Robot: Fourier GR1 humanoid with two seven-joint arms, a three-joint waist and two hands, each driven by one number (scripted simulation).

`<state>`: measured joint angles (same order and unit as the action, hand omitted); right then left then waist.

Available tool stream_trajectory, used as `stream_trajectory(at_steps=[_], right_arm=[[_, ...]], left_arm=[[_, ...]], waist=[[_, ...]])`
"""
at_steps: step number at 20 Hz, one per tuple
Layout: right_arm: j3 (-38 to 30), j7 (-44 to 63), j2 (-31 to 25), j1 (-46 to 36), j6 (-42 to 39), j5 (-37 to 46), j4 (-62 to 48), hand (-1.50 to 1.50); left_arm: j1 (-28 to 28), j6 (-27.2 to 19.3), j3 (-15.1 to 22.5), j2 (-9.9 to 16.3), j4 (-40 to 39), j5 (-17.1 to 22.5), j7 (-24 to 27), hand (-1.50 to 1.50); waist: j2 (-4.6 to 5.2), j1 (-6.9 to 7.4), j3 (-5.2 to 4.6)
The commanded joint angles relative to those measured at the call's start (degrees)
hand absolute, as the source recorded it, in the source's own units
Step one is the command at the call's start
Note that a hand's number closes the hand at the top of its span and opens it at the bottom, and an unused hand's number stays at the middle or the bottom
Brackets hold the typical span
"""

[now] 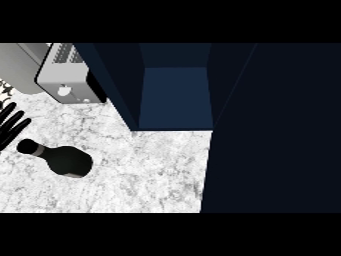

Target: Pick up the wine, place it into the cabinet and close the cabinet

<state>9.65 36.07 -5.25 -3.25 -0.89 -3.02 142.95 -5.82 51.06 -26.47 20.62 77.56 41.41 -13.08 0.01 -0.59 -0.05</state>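
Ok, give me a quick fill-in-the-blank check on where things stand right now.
1. The wine bottle stands on the ____ countertop.
2. The dark blue cabinet is ____, its inside showing.
3. The left hand, at the view's left edge, has its fingers ____.
4. The appliance beyond the bottle is a ____.

Missing words: marble; open; straight; toaster

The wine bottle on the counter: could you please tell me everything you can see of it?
The wine bottle looks dark, nearly black, with a faint gloss, and has a wide body that narrows to a short neck ending in a rounded top. Seen from steeply above, its neck points toward the view's upper left. It stands on the white marbled counter, in front of the open dark blue cabinet. Nothing grips it; the black left hand, fingers straight, is close to its neck but apart.
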Motion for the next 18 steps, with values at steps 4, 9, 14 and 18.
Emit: stream_trajectory(at_steps=[4, 9, 14, 18], right_arm=[[-6.5, 2.53, -2.11, -0.77, -1.87, -7.4, 5.66, -1.5], [-0.16, 4.1, 0.42, 1.2, 0.25, -0.69, 8.54, -1.5], [-2.17, 2.27, 0.12, 0.73, -0.78, -2.69, 6.46, -1.5], [-1.11, 2.69, 0.19, 0.05, -0.32, -0.92, 6.4, -1.5]], left_arm=[[-3.4, 3.84, -1.7, -0.21, -10.51, -11.22, 8.72, -1.5], [-4.64, 5.38, -0.79, -0.41, -14.27, -14.4, 12.43, -1.5], [-4.64, 7.56, 0.37, -2.42, -19.73, -26.7, 24.93, -1.5], [-7.05, 5.85, 1.82, -2.01, -21.28, -25.13, 24.28, -1.5]], waist=[[0.05, 0.04, 0.03], [-0.02, -0.05, 0.0], [0.08, -0.17, -0.03], [-0.01, 0.13, 0.02]])
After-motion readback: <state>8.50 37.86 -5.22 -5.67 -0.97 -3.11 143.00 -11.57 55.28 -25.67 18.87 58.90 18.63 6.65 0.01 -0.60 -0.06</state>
